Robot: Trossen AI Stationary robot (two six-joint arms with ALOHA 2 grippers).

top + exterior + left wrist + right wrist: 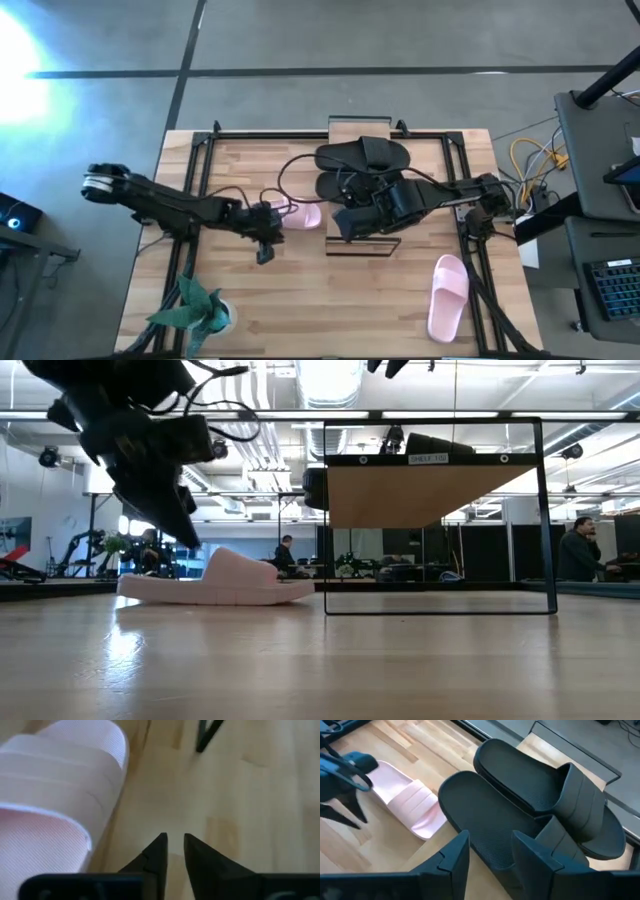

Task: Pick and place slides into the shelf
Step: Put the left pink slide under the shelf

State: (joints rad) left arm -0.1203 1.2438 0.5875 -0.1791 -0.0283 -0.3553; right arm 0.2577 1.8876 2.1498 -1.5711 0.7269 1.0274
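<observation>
Two black slides [540,795] lie side by side, soles down, on the shelf's plank top [362,240]; the low view shows one as a black slide [440,445] above the shelf [435,490]. My right gripper [490,845] hovers open just above the nearer black slide [345,185], touching nothing. One pink slide [300,213] lies sole down on the table left of the shelf. My left gripper [175,840], open by a narrow gap, hangs beside this pink slide [55,785] with nothing between its fingers. A second pink slide [447,295] lies at the near right.
A green toy plant [195,305] stands at the table's near left corner. The shelf's thin dark frame [545,510] stands upright mid-table, with open room under the plank. Cables trail along both arms. People and desks show in the room beyond the table.
</observation>
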